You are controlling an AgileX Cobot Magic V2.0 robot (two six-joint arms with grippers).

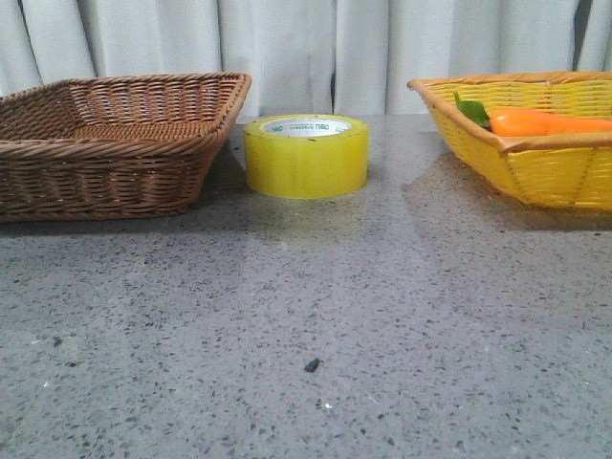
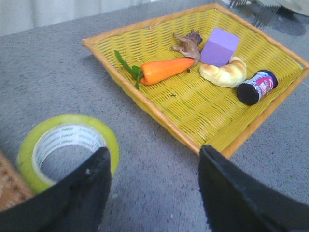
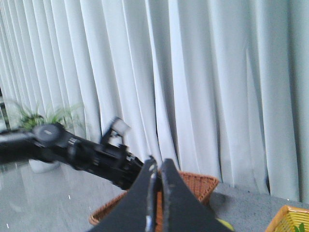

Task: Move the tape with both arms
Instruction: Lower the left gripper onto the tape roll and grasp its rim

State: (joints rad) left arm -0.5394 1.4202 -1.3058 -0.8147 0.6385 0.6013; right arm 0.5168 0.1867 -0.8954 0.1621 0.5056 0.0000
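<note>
Front view has the tape sitting flat on the grey table, between the brown wicker basket and the yellow basket holding the carrot, no arms in shot. Left wrist view: the left gripper is spread wide with nothing in it, tape right beside one finger, yellow basket a bit beyond the other. Right wrist view: the right gripper is pressed together and empty, pointing up at the white curtain, brown basket just behind its tips.
</note>
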